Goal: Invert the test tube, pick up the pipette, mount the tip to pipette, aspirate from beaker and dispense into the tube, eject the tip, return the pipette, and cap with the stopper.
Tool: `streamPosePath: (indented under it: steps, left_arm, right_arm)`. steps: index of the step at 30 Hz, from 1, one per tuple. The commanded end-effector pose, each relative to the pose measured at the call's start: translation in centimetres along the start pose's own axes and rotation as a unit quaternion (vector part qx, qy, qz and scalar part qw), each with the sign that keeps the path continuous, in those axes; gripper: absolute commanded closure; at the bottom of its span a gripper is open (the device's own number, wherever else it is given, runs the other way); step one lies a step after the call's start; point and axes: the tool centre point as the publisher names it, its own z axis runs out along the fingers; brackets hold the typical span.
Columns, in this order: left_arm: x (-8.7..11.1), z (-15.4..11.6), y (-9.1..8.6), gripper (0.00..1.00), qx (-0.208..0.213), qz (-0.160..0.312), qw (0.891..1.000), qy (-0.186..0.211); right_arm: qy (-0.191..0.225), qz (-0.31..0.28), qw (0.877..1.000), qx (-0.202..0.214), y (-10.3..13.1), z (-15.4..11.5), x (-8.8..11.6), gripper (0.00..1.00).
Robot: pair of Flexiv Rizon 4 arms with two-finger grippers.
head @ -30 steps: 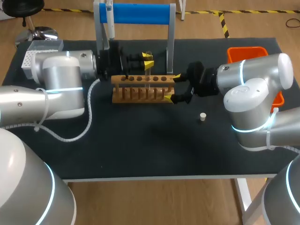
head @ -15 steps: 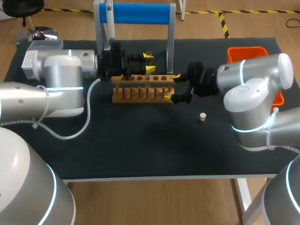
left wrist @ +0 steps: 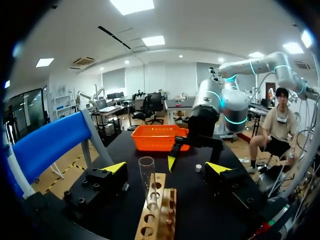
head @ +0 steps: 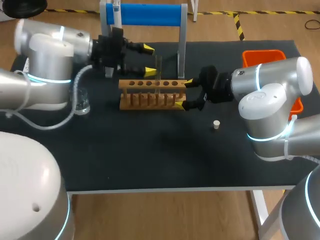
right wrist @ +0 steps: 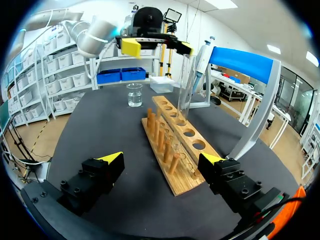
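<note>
L gripper (head: 149, 59) is pulling back from test tube (head: 158, 65), fingers spread; R gripper (head: 184, 93) is sitting spread around rack (head: 150, 95) end.

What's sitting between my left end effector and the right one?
The wooden test tube rack, with the glass test tube standing upright in it; the head view and both wrist views show it.

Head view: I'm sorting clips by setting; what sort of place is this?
Probably a lab bench: a wooden rack holding a test tube, a beaker, and a hanging pipette.
</note>
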Motion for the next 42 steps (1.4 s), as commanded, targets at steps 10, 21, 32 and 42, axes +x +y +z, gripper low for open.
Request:
streamPosePath:
  steps: [10, 21, 32, 42]
  left_arm:
    - [2.3, -5.2, -1.2, 0.00, -0.077, -0.010, 0.997, -0.009]
    - [1.9, -6.0, -0.2, 0.00, -0.087, -0.026, 0.995, -0.028]
    - [-1.1, -19.3, 6.0, 0.00, -0.120, -0.117, 0.963, -0.211]
    - [0.6, -30.9, 11.2, 0.00, -0.153, -0.196, 0.892, -0.377]
  right_arm:
    - [0.001, 0.000, 1.000, -0.002, -0.1, -0.1, 0.0, 0.00]
    - [0.001, 0.000, 1.000, -0.002, -0.1, -0.1, 0.0, 0.00]
    - [0.001, 0.000, 1.000, -0.002, -0.1, -0.1, 0.0, 0.00]
    - [0.001, 0.000, 1.000, -0.002, -0.1, -0.1, 0.0, 0.00]
